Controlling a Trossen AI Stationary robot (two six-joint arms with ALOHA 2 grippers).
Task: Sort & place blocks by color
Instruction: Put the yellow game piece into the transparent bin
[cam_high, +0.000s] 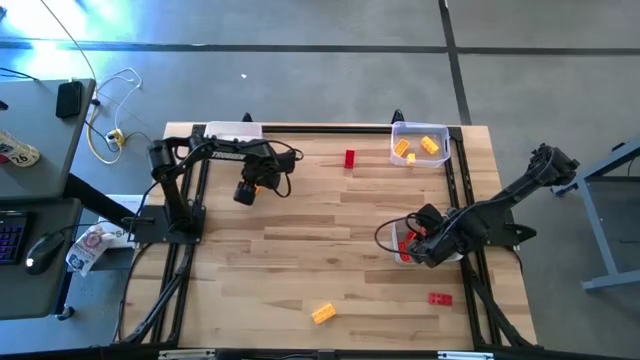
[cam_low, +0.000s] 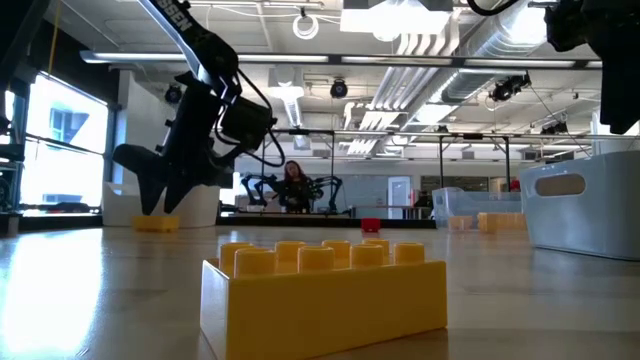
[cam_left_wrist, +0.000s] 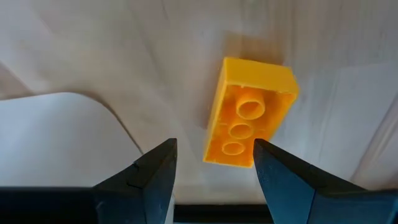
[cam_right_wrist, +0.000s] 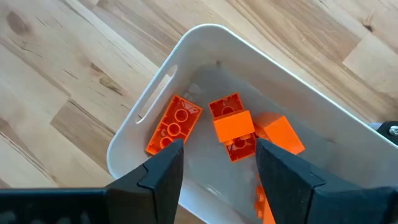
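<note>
My left gripper is open and points down above a yellow block that lies tipped over on the table, its hollow underside showing; the low view shows this gripper just above that block. My right gripper hangs open over a white tray holding several orange blocks; in the high view it is at the table's right. Loose on the table lie a red block, a second red block and a yellow block near the front edge.
A clear tray with yellow and orange blocks stands at the far right corner. Another white tray sits at the far edge, and its corner lies close beside the left gripper. The table's middle is bare wood.
</note>
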